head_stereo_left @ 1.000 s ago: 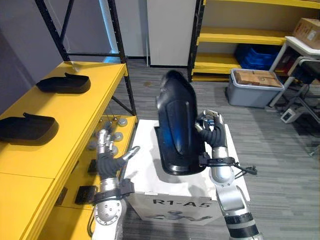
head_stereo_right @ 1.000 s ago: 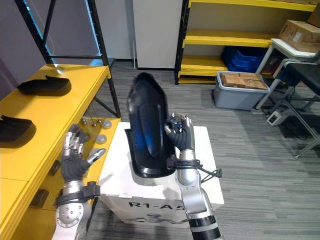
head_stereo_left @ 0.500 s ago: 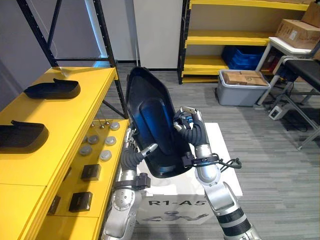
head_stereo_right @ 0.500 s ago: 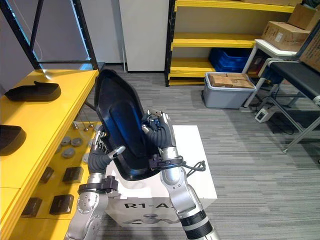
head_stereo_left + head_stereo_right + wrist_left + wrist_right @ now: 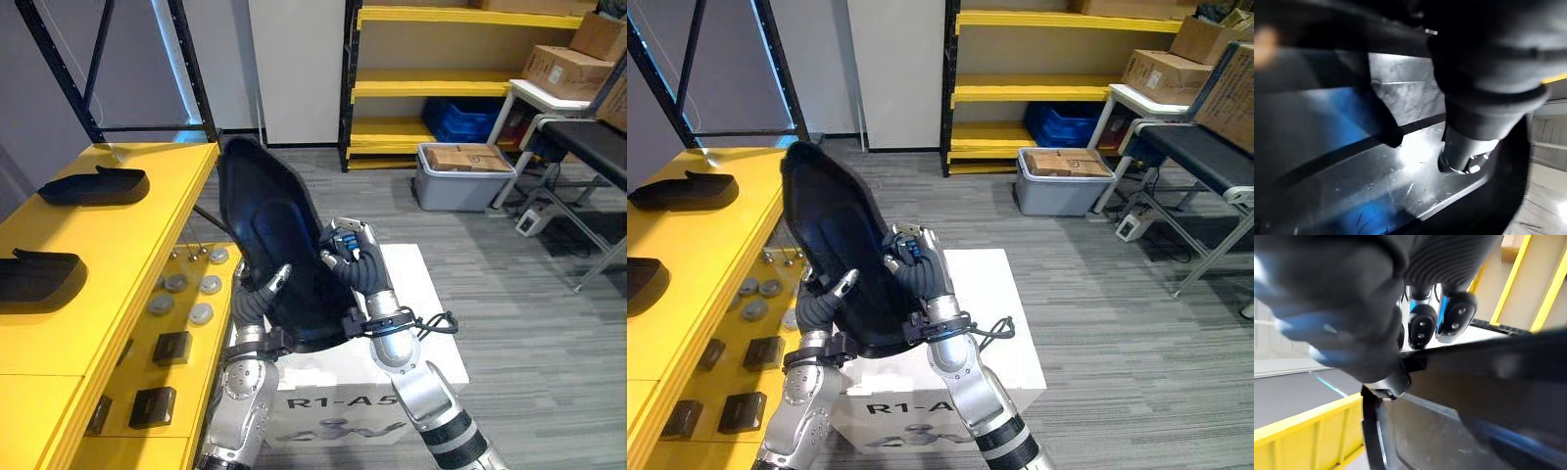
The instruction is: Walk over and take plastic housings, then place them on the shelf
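A large black plastic housing (image 5: pixel 269 235) stands nearly upright above a white box (image 5: pixel 436 333), its hollow inner face towards me. My right hand (image 5: pixel 361 274) is shut on its right rim, with the fingertips (image 5: pixel 1422 323) hooked over the edge of the housing (image 5: pixel 1488 382). At the lower left edge sits my left hand (image 5: pixel 253 305), pressed against the housing with the thumb lying on the inner face. Two more black housings (image 5: pixel 93 184) (image 5: pixel 39 274) lie on the yellow shelf (image 5: pixel 127 255) to my left.
The shelf's lower level holds grey round parts (image 5: pixel 181 284) and black blocks (image 5: pixel 171 346). A black upright post (image 5: pixel 196 88) rises at the shelf's far corner. A grey bin (image 5: pixel 456 181) with a cardboard box and yellow racks (image 5: pixel 421 83) stand at the back.
My left hand, earlier apart at the left with straight fingers, has come up against the housing's lower left edge. The housing has leaned to the left. The camera has shifted too.
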Controlling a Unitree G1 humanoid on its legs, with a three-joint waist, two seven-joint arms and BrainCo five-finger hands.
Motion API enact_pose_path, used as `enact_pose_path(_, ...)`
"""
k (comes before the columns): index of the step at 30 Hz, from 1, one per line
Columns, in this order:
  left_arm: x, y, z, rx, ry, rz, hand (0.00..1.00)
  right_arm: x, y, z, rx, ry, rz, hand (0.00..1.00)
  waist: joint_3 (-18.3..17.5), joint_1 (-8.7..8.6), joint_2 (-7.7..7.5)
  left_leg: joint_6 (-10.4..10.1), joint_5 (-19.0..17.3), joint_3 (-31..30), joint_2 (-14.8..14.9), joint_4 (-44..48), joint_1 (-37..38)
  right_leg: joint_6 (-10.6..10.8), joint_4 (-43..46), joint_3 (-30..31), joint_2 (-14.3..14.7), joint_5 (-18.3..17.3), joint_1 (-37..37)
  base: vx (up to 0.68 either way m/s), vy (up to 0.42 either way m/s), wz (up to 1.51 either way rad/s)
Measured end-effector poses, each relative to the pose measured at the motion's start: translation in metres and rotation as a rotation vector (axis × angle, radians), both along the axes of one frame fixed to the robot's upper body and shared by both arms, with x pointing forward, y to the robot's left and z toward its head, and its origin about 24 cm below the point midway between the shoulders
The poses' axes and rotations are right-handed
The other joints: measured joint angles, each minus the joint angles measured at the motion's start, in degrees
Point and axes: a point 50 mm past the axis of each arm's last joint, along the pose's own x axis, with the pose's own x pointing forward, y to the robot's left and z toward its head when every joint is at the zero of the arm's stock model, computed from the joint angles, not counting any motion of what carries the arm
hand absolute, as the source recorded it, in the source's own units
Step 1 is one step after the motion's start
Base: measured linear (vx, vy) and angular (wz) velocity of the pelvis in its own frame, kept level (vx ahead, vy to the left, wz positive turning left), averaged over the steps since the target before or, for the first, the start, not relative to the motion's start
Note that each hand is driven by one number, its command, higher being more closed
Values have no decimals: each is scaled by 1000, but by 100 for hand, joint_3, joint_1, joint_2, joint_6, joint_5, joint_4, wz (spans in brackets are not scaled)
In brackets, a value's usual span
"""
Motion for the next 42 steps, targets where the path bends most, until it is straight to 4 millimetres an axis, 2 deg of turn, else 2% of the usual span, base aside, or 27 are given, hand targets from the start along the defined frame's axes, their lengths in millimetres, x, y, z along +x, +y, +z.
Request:
enact_pose_path(10,0,6,-1,10,12,36,100,-5,3,-5,12,-3,25,100,-85,-95,4,-1,0,9,4,15,4,-4,-1,2,-2,24,5,0,0,0)
enact_pose_path(11,0,6,-1,12,12,35,100,-6,2,-7,19,3,22,0,-109,-100,6,-1,-1,11,5,15,7,-4,-1,2,-2,24,5,0,0,0)
enact_pose_path(15,2,11,0,16,16,55,100,-6,1,-18,20,47,22,0,-122,-134,7,-7,-5,21,17,12,50,-4,-5,0,5,24,15,0,0,0)
enact_pose_path(22,5,12,8,52,-20,67,100,-7,-6,-24,43,78,0,0,-123,-134,6,-8,-6,59,24,1,67,-7,-5,6,11,26,16,0,0,0)
enact_pose_path(26,5,12,12,69,-41,76,100,-4,-13,-21,52,69,-18,0,-122,-134,6,-8,-6,77,27,-16,88,-7,-5,55,13,26,19,0,0,-4)
enact_pose_path(31,4,12,17,76,-67,70,100,-4,-23,-8,122,35,-26,0,-113,-134,6,-8,-6,148,35,-27,93,-7,6,123,20,26,17,4,5,-5)
enact_pose_path(34,4,17,18,86,-72,91,100,-3,-44,10,221,-20,-66,0,-81,-131,6,-8,-9,160,34,-32,101,-6,15,138,18,25,14,0,0,0)
enact_pose_path(35,3,26,15,93,-63,121,100,-2,-66,20,302,-61,-121,0,-45,-130,4,-4,-13,166,35,-32,108,-5,19,146,18,25,11,0,0,0)
enact_pose_path(37,-1,36,11,103,-44,165,100,-3,-91,29,399,-102,-164,0,33,-131,7,-2,-38,197,39,-36,161,-1,19,164,19,22,15,-23,15,-10)
enact_pose_path(39,-7,48,4,114,-10,209,100,-7,-112,38,551,-141,-148,0,56,-155,13,-6,-59,224,46,-38,168,0,7,196,24,21,8,-1,14,-12)
enact_pose_path(42,-12,50,-3,123,19,202,100,-14,-131,48,719,-210,-91,0,66,-154,10,-15,-70,264,50,-48,164,1,-4,259,30,21,8,35,7,-7)
